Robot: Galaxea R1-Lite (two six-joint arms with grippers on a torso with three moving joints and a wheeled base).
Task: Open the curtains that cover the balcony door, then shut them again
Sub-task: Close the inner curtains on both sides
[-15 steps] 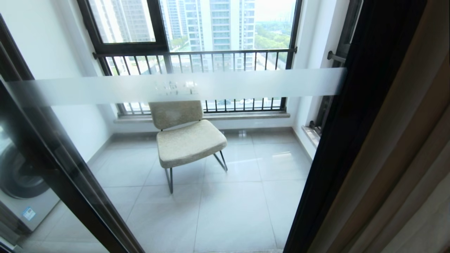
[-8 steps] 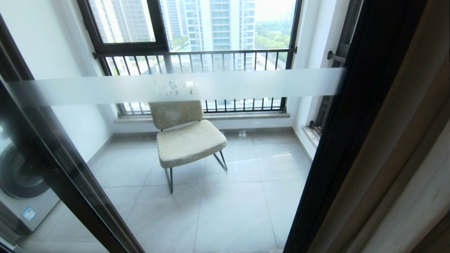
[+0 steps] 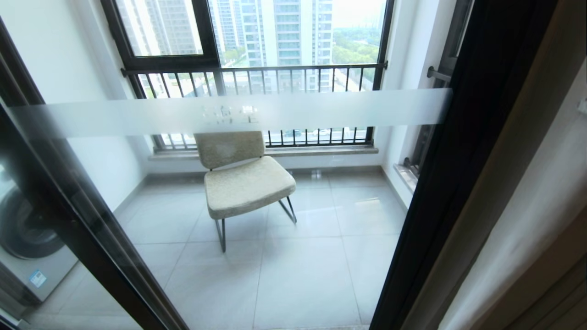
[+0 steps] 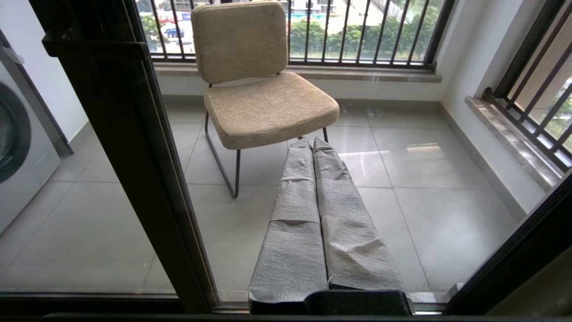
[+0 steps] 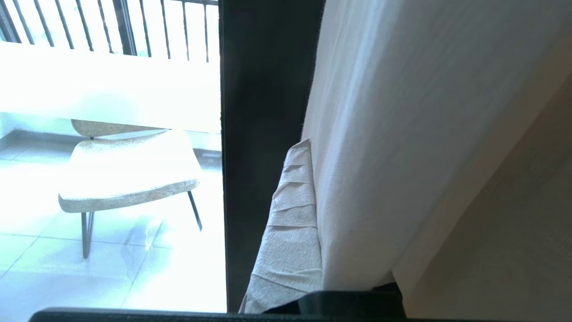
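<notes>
The balcony door (image 3: 229, 112) is a glass pane with a frosted stripe and a black frame, and it stands uncovered in the head view. The curtains (image 3: 527, 215) hang at its right edge, a white sheer layer in front of a beige one (image 3: 566, 284). In the right wrist view my right gripper (image 5: 313, 147) is shut on the white curtain (image 5: 402, 134). One cloth-wrapped finger (image 5: 290, 232) shows beside the black door frame (image 5: 263, 112); the fabric hides the other. My left gripper (image 4: 313, 142) is shut and empty, pointing at the glass. Neither gripper shows in the head view.
Behind the glass stands a beige chair (image 3: 243, 181) on a tiled balcony floor, below a barred window (image 3: 257, 73). A washing machine (image 3: 27, 243) sits at the far left behind a second black door frame (image 3: 91, 238).
At the right edge the white sheer layer has spread leftward across the beige folds. The door, the chair and the left arm have not moved.
</notes>
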